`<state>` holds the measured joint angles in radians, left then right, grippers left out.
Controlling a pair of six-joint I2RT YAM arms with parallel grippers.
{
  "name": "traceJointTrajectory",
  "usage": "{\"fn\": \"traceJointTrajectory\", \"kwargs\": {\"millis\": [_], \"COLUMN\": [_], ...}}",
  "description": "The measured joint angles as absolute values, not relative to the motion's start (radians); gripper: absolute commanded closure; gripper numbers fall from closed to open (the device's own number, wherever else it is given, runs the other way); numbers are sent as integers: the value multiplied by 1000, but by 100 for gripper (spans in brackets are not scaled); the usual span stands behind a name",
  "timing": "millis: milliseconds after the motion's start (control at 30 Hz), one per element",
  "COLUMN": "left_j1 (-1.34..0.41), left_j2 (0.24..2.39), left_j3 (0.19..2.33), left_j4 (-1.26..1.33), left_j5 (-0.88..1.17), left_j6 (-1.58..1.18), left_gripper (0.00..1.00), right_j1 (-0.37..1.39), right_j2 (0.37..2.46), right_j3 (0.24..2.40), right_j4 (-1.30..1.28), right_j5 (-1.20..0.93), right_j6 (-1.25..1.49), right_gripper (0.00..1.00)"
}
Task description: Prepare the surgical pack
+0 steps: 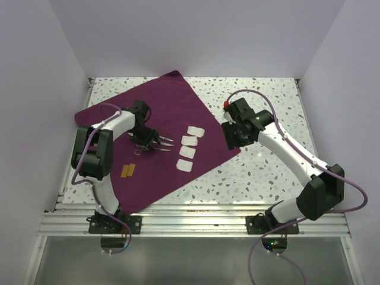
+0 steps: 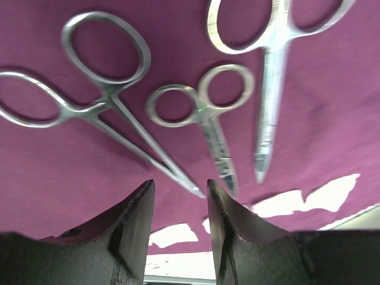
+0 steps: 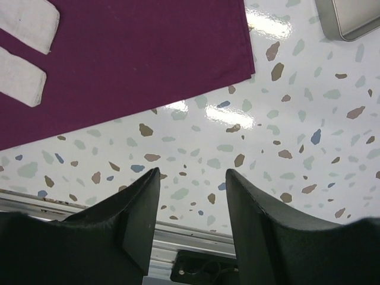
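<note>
1. The left arm point(image 1: 116, 126) covers part of the surgical pack point(image 1: 178, 107).
2. Rightmost steel instrument point(image 2: 270, 89): ring handles cropped by the top edge.
3. Metal tray point(image 3: 350, 18): only a corner shows.
4. Tan strips point(image 1: 127, 171): too small to identify.

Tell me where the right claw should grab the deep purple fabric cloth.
Probably the corner of the deep purple fabric cloth nearest the right claw, coming from the speckled tabletop: it lies flat, both edges exposed, clear of the white gauze pads.
</note>
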<state>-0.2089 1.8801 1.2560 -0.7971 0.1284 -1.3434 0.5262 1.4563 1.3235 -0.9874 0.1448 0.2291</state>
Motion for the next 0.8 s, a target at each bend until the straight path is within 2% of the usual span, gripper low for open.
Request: {"fn": "traceJointTrajectory", "kwargs": {"millis": [233,800], "left_j1": [-209,-209], "left_j2": [1912,1958], "left_j3": [1331,1346], "left_j4": [-841,-920], "left_j5": [111,69], "left_j6": [-1375,-1430], "left_gripper": [55,50], "right_j1": [526,526], "right_j2": [1425,1418], "right_j3": [1300,1283], "right_j4": [-971,-921], "right_j5": [140,141], "right_j6": [216,170], "right_gripper": [49,50]}}
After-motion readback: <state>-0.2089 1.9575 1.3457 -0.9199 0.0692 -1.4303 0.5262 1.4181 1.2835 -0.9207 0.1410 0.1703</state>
